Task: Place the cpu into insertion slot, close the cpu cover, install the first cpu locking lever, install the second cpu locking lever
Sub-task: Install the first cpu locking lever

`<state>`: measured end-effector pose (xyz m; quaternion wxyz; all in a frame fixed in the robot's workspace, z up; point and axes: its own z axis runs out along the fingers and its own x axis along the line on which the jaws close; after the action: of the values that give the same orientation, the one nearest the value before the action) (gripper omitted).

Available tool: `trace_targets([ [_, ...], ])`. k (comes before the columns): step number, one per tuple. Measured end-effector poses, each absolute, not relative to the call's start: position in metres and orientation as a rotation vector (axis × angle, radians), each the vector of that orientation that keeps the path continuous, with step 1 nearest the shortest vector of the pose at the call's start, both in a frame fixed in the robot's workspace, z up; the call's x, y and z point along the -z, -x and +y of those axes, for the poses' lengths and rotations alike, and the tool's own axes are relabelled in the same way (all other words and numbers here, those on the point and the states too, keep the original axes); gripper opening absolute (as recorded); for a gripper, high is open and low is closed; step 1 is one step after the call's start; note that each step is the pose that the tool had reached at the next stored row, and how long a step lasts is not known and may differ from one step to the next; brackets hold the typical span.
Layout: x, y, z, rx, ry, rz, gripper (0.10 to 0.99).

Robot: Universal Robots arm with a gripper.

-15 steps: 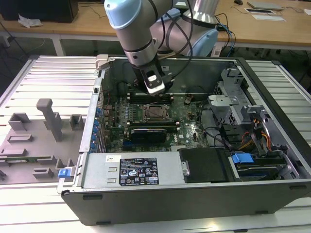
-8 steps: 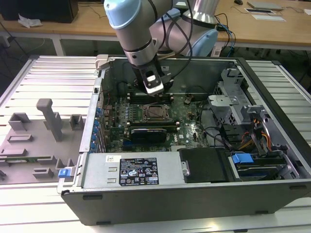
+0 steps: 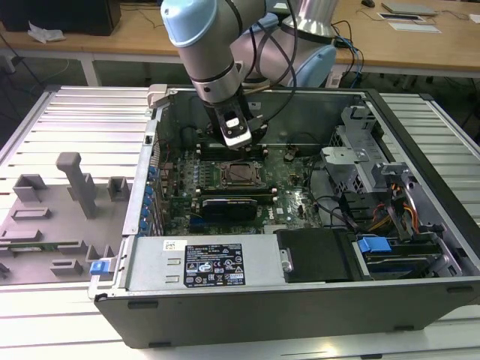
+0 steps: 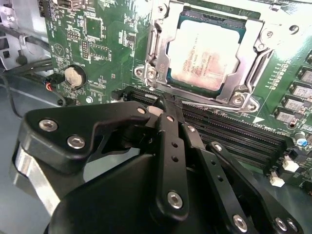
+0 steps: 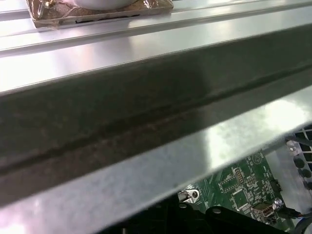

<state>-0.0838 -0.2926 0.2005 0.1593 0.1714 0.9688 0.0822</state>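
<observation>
Tool before insertion slot — cpu within, far rim cut off.

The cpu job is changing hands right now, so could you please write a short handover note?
Pincer: shut, nothing seen in it, tips beside a locking lever at the socket's edge.
The cpu lies flat in the insertion slot; the cpu cover is down around it.
Done: cpu placed, cover closed.
Left: both levers; whether either is latched, I cannot tell.
</observation>
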Motion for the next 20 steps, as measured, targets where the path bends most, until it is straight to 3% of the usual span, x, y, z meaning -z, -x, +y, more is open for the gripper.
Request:
trace_targets([
  [20,-0.1924,0.0817,-0.2888,-0.221,-0.500,2.766,0.106],
])
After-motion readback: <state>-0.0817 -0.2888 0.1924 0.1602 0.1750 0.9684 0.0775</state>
